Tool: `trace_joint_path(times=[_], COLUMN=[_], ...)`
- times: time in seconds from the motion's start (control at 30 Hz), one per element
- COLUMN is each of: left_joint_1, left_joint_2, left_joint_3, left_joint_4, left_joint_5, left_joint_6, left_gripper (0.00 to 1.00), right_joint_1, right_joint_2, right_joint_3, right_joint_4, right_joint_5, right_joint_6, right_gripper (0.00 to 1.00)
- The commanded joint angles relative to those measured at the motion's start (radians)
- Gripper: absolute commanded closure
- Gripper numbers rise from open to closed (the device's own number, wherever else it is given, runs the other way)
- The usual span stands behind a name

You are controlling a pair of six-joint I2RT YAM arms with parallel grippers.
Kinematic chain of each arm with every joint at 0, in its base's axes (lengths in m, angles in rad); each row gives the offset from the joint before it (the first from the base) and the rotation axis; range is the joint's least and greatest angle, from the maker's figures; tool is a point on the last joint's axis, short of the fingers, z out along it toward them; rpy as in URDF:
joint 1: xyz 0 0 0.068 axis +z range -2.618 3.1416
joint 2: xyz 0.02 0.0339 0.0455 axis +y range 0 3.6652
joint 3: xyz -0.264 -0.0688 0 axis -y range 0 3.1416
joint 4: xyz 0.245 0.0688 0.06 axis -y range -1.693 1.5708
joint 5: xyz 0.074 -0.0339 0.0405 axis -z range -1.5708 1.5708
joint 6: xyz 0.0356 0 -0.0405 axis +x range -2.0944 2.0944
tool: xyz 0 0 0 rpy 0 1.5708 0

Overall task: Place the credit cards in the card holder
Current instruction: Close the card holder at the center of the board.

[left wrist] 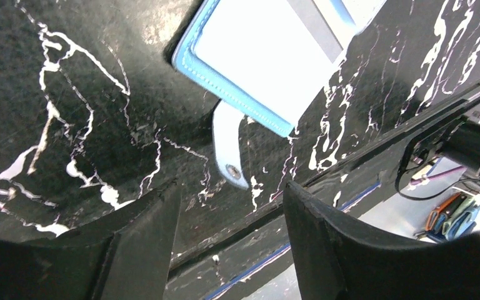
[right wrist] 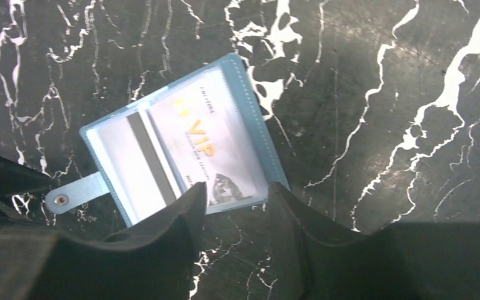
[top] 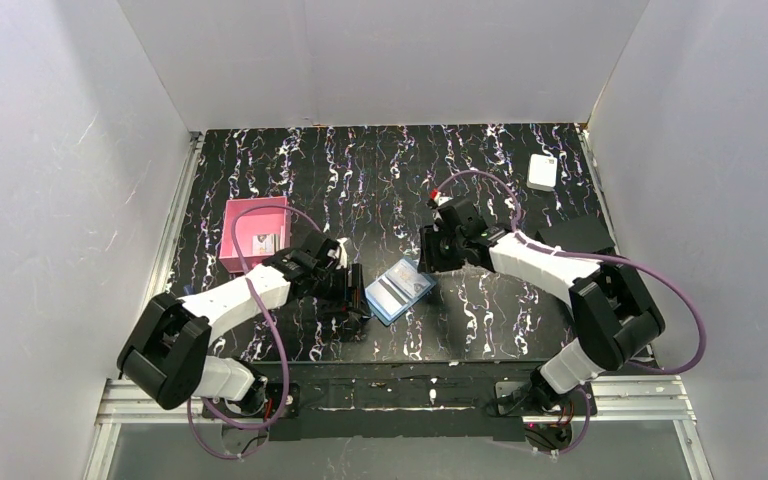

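Observation:
The teal card holder [top: 400, 290] lies open on the black marbled table between my two grippers. In the right wrist view it [right wrist: 250, 119] holds a pale VIP credit card [right wrist: 209, 147] and a card with a dark stripe [right wrist: 131, 172], with its snap tab [right wrist: 75, 194] pointing left. Another card [top: 263, 243] lies in the pink tray. My left gripper [top: 353, 300] is open and empty just left of the holder; its view shows the holder's corner [left wrist: 225, 94] and tab [left wrist: 228, 150]. My right gripper [right wrist: 237, 200] is open and empty at the holder's far edge.
A pink square tray [top: 243, 215] sits at the left. A white box [top: 543, 171] lies at the far right corner. A flat black rectangle [top: 575, 235] lies by the right edge. The table's near edge and rail [left wrist: 325, 206] are close to the left gripper.

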State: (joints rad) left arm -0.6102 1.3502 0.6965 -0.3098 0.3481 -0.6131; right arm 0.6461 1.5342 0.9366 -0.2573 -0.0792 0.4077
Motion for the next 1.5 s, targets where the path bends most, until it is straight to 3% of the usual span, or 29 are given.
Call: trace_joint_path(times=[0.0,0.3,0.63,1.0,1.2,1.47], left_joint_1=[0.000,-0.001,-0.002,-0.002,-0.010,-0.094], left_joint_2=[0.003,0.045,0.000,-0.120,0.009,0.241], left_joint_3=[-0.016,0.019,0.058,0.199,0.310,0.473], left_joint_4=[0.073,0.065,-0.029,-0.135,-0.104,-0.067], left_joint_5=[0.040,0.046,0.019,0.031,0.079,0.092], left_joint_6=[-0.048,-0.014,0.046,0.038,0.035,0.032], left_gripper=[0.41,0.71,0.99,1.00,1.00,1.00], right_joint_1=[-0.028,-0.026,-0.004,0.109,0.086,-0.086], right_joint_2=[0.028,0.069,0.074,0.037,-0.084,-0.227], right_joint_3=[-0.032,-0.079,-0.114,-0.168,-0.193,-0.331], right_joint_4=[0.055,0.137,0.176,0.296,0.260,0.286], right_joint_5=[-0.043,-0.059,-0.086,-0.182,-0.124,-0.139], right_joint_6=[-0.015,-0.004,0.022,0.178,0.219,0.323], right_gripper=[0.55,0.67,0.69,0.69,0.62,0.46])
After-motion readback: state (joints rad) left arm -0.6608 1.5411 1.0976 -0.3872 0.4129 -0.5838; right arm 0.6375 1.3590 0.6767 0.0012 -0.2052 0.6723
